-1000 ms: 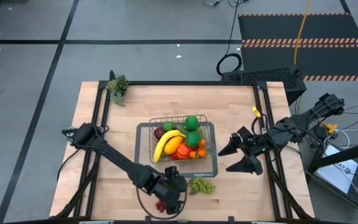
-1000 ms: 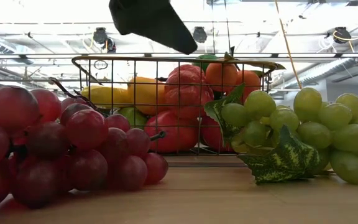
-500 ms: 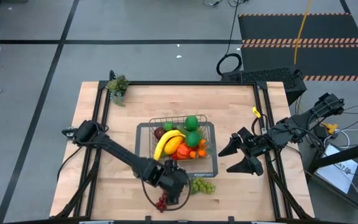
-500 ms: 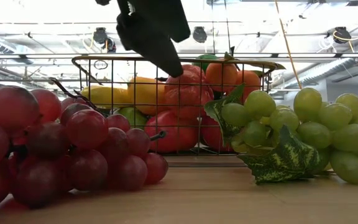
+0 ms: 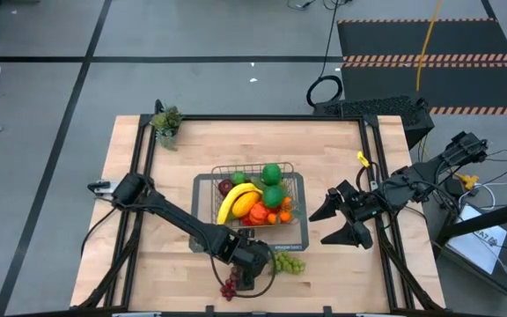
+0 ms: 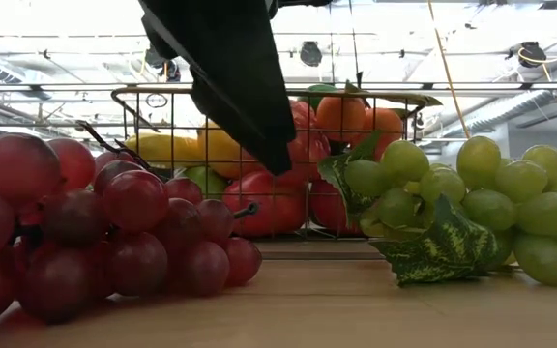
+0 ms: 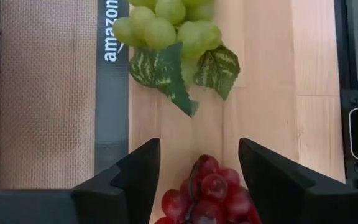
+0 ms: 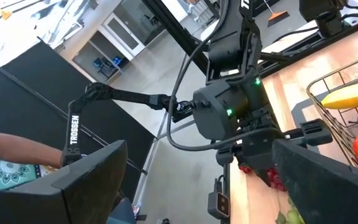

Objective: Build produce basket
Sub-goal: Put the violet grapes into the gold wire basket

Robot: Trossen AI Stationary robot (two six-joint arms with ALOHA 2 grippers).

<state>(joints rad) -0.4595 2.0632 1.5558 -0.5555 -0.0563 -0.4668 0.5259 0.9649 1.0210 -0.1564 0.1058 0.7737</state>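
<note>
The wire basket (image 5: 255,168) stands mid-table on its dark base (image 5: 299,239), filled with a banana (image 5: 234,202), green balls, oranges and red fruit. A bunch of red grapes (image 5: 229,288) lies on the table by the near edge, and green grapes (image 5: 287,262) with leaves lie beside the base. My left gripper (image 7: 199,146) is open, slanting down over the red grapes (image 7: 207,193), one finger on each side, clear of them. In the low view one left finger (image 6: 259,126) hangs above the table in front of the basket (image 6: 162,106). My right gripper (image 5: 333,222) waits open, raised, right of the basket.
A small potted plant (image 5: 166,121) stands at the table's far left corner. The green grapes (image 7: 166,25) lie close past my left fingertips, next to the base's edge (image 7: 112,93). The table's near edge runs just in front of the red grapes. Bare wood lies left of the basket.
My left gripper has come down toward the table and shifted a little toward the basket, ending over the red grapes. In the low view its finger has dropped from the top of the picture to in front of the basket. The grapes have not moved.
</note>
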